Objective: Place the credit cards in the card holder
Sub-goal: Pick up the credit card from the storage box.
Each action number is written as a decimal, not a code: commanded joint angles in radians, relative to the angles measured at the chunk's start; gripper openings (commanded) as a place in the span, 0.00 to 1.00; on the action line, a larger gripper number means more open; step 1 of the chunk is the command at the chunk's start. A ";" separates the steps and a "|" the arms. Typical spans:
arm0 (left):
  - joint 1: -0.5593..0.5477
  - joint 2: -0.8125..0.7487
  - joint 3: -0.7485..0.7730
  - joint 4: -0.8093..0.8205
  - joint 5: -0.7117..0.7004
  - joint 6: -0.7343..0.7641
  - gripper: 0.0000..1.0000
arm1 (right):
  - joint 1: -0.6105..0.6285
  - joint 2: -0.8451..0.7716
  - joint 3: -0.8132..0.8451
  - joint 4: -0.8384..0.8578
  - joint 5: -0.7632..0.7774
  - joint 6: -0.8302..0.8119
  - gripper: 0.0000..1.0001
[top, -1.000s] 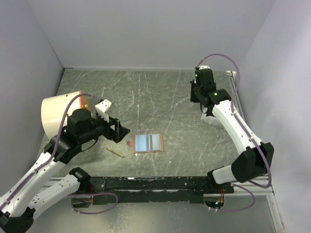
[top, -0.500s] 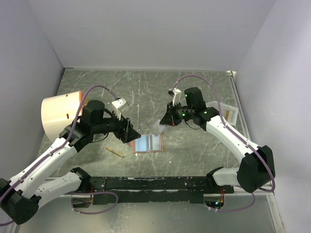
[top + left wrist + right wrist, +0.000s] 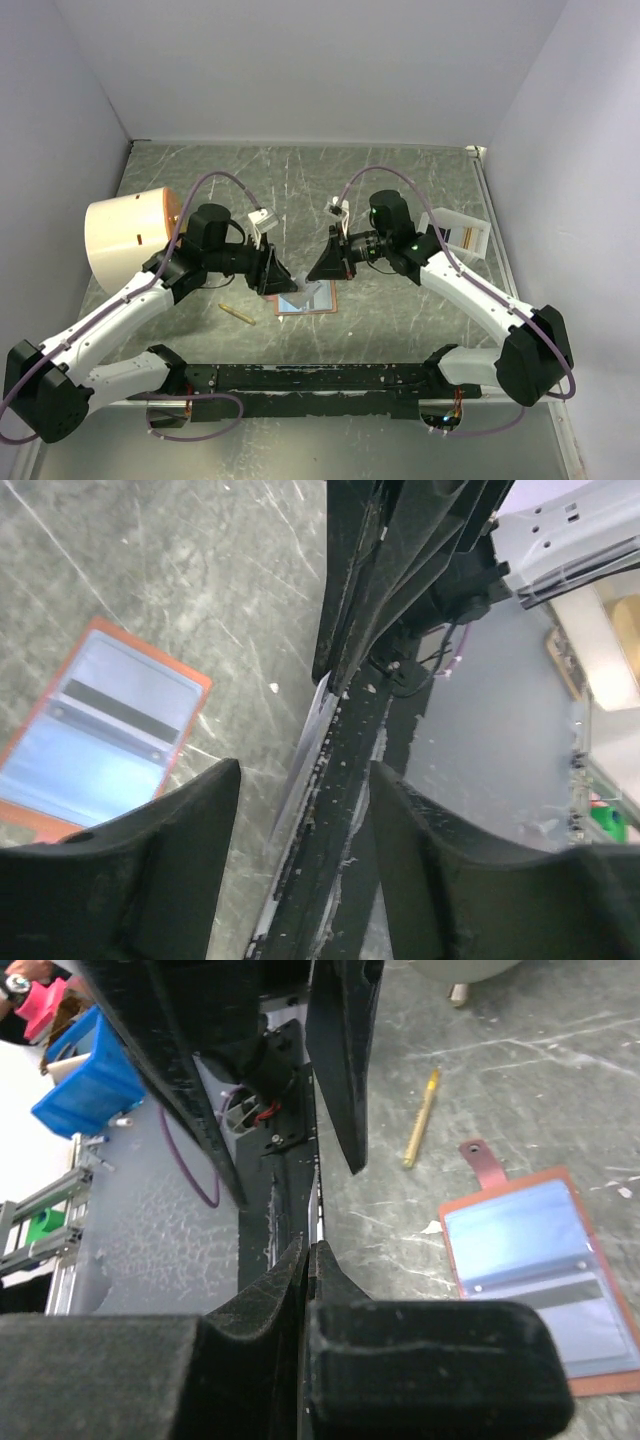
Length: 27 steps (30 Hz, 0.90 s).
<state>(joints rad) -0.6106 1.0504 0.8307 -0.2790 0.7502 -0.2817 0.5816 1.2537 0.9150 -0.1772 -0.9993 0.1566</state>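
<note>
- Credit card (image 3: 303, 775): 1 thin pale card, held on edge, clamped between the closed jaws of the right gripper (image 3: 310, 1250), high above the card holder.
- Card holder (image 3: 545, 1270): tan and open, lying flat on the table (image 3: 400, 190) with blue pockets facing up.
- Left gripper (image 3: 287, 283): fingers apart, flanking the card, not gripping it.
- Step, judged: steadying or handing over the card before insertion. Next, its edge must line up with a pocket mouth.
- Nearby: gold pen (image 3: 237, 313). Well apart: cream cylinder (image 3: 125, 235) and white tray (image 3: 462, 230).

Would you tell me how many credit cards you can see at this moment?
2: one credit card edge-on in the right gripper over the card holder, one striped card in its pocket; more may be hidden.
</note>
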 commanded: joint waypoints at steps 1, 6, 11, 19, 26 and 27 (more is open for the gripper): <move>0.005 -0.007 -0.047 0.091 0.089 -0.023 0.57 | 0.012 -0.011 -0.027 0.120 -0.074 0.052 0.00; 0.005 -0.036 -0.079 0.125 0.099 -0.034 0.38 | 0.014 -0.020 -0.047 0.161 -0.079 0.080 0.00; 0.005 -0.041 -0.097 0.141 0.121 -0.035 0.23 | 0.017 -0.006 -0.052 0.177 -0.076 0.097 0.00; 0.005 -0.072 -0.112 0.145 0.038 -0.059 0.07 | 0.018 -0.038 -0.111 0.316 0.147 0.266 0.35; 0.005 -0.087 -0.104 0.148 -0.105 -0.170 0.07 | 0.015 -0.061 -0.224 0.620 0.315 0.584 0.55; 0.005 -0.091 -0.101 0.146 -0.124 -0.179 0.07 | 0.016 -0.058 -0.233 0.615 0.349 0.607 0.55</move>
<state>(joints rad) -0.6102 0.9840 0.7238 -0.1684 0.7292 -0.3954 0.5953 1.2068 0.7036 0.2810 -0.8032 0.5766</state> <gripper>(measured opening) 0.077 0.537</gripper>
